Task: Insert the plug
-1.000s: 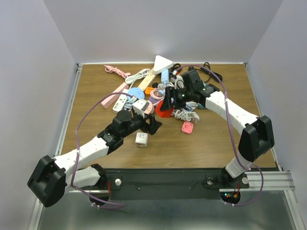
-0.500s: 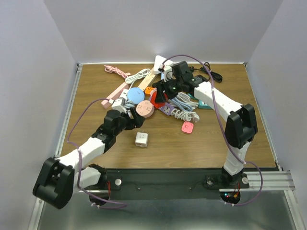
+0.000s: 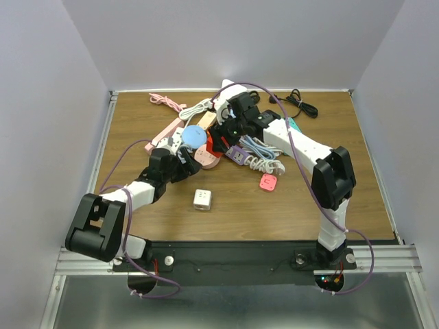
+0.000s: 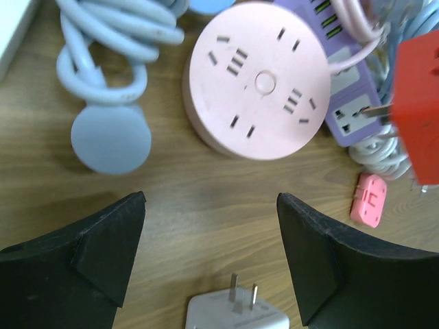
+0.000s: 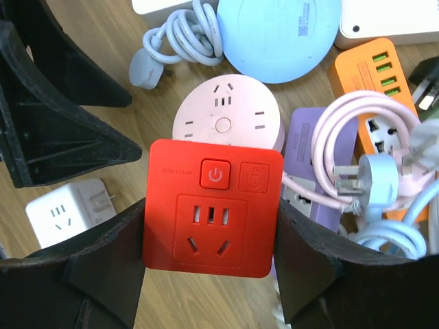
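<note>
My right gripper [image 5: 211, 214] is shut on a red plug adapter [image 5: 212, 216] with a power button and socket face. It hangs well above the table beside the round pink socket hub [image 5: 226, 116]. The left wrist view shows the red adapter [image 4: 418, 116] with metal prongs pointing left, next to the pink hub [image 4: 257, 79]. My left gripper [image 4: 211, 233] is open over bare wood just in front of the hub, holding nothing. From above, the left gripper [image 3: 184, 156] and right gripper [image 3: 218, 136] flank the pink hub [image 3: 206, 157].
A white cube plug [image 3: 202, 199] lies prongs sideways near my left gripper. A purple power strip [image 5: 309, 151], an orange strip [image 5: 374, 75], a round blue hub [image 5: 278, 34] and coiled cables [image 4: 110, 41] crowd the back middle; a small pink adapter [image 3: 268, 182] lies apart, in front and to the right.
The right arm has carried the red adapter left to the pink hub. The left gripper, open throughout, has drawn back left from the white cube toward the hub.
</note>
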Controlling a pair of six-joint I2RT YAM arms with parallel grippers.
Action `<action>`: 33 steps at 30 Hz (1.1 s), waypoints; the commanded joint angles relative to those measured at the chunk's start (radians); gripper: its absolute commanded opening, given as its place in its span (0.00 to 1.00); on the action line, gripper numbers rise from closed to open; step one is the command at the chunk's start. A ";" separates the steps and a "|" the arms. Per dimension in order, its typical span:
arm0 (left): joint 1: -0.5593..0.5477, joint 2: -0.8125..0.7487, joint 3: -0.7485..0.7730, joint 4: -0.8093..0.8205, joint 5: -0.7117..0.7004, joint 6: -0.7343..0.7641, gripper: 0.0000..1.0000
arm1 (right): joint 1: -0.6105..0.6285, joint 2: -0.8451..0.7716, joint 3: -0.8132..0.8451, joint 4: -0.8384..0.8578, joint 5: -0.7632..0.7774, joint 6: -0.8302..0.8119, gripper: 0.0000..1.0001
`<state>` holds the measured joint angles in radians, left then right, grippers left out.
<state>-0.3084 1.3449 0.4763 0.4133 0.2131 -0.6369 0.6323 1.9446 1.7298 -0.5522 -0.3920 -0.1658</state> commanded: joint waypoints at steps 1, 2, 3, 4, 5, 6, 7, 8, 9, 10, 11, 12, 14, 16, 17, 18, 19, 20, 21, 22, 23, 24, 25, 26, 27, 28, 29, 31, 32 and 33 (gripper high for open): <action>0.022 0.026 0.050 0.073 0.038 -0.010 0.88 | 0.015 0.030 0.065 0.041 0.024 -0.058 0.00; 0.025 0.031 0.050 0.079 0.043 -0.012 0.88 | 0.017 0.042 0.070 0.041 0.015 -0.063 0.00; 0.026 0.036 0.050 0.084 0.043 -0.012 0.88 | 0.020 0.046 0.076 0.041 0.012 -0.066 0.00; 0.029 0.046 0.048 0.091 0.043 -0.015 0.88 | 0.021 0.059 0.086 0.041 0.010 -0.070 0.00; 0.029 0.053 0.047 0.100 0.040 -0.015 0.88 | 0.021 0.065 0.091 0.040 0.012 -0.072 0.00; 0.031 0.060 0.045 0.110 0.039 -0.017 0.88 | 0.023 0.071 0.097 0.040 0.013 -0.077 0.00; 0.034 0.081 0.048 0.116 0.042 -0.018 0.88 | 0.023 0.077 0.103 0.040 0.016 -0.078 0.00; 0.035 0.092 0.051 0.128 0.051 -0.020 0.88 | 0.023 0.086 0.108 0.040 0.019 -0.078 0.00; 0.037 0.103 0.057 0.131 0.054 -0.020 0.88 | 0.023 0.092 0.111 0.040 0.018 -0.078 0.00; 0.035 0.117 0.067 0.136 0.055 -0.018 0.88 | 0.023 0.096 0.114 0.041 0.015 -0.080 0.00; 0.037 0.123 0.071 0.139 0.055 -0.017 0.88 | 0.026 0.100 0.119 0.040 0.012 -0.081 0.00; 0.037 0.132 0.076 0.139 0.051 -0.015 0.88 | 0.026 0.108 0.126 0.040 0.010 -0.081 0.00; 0.037 0.141 0.093 0.139 0.045 -0.009 0.88 | 0.030 0.116 0.134 0.038 0.016 -0.084 0.00; 0.038 0.158 0.108 0.139 0.042 -0.004 0.88 | 0.030 0.123 0.139 0.038 0.019 -0.086 0.01; 0.038 0.166 0.113 0.139 0.042 -0.003 0.88 | 0.029 0.125 0.139 0.038 0.018 -0.087 0.00; 0.038 0.172 0.117 0.139 0.042 -0.004 0.88 | 0.030 0.123 0.137 0.040 0.015 -0.087 0.00; 0.038 0.186 0.128 0.139 0.040 -0.004 0.88 | 0.033 0.122 0.131 0.038 0.016 -0.087 0.00; 0.038 0.194 0.134 0.140 0.039 -0.004 0.88 | 0.033 0.120 0.128 0.038 0.012 -0.089 0.00; 0.038 0.200 0.137 0.142 0.037 -0.004 0.88 | 0.035 0.122 0.126 0.038 0.010 -0.089 0.00; 0.040 0.218 0.146 0.143 0.034 -0.001 0.88 | 0.037 0.120 0.120 0.038 0.012 -0.089 0.00; 0.040 0.229 0.153 0.144 0.034 0.000 0.88 | 0.038 0.120 0.117 0.037 0.013 -0.089 0.00; 0.041 0.247 0.157 0.144 0.035 0.002 0.88 | 0.040 0.119 0.114 0.037 0.012 -0.090 0.00; 0.043 0.256 0.160 0.144 0.040 0.000 0.88 | 0.040 0.119 0.109 0.037 0.013 -0.090 0.00; 0.043 0.263 0.165 0.147 0.049 0.002 0.86 | 0.043 0.114 0.102 0.037 0.012 -0.092 0.00; 0.043 0.269 0.165 0.150 0.052 0.000 0.85 | 0.046 0.109 0.096 0.038 0.013 -0.093 0.00; 0.043 0.273 0.162 0.153 0.054 0.000 0.84 | 0.050 0.108 0.087 0.038 0.015 -0.095 0.00; 0.043 0.276 0.160 0.156 0.057 0.000 0.82 | 0.052 0.100 0.082 0.038 0.019 -0.097 0.00; 0.043 0.283 0.157 0.159 0.055 0.000 0.80 | 0.056 0.096 0.074 0.038 0.025 -0.098 0.00; 0.043 0.286 0.156 0.160 0.058 0.002 0.79 | 0.058 0.097 0.065 0.038 0.031 -0.101 0.00; 0.045 0.290 0.156 0.162 0.060 0.002 0.79 | 0.058 0.096 0.062 0.038 0.045 -0.103 0.00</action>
<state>-0.2729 1.6142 0.6125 0.5465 0.2718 -0.6544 0.6754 2.0804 1.8042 -0.5480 -0.3706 -0.2481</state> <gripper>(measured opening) 0.794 0.689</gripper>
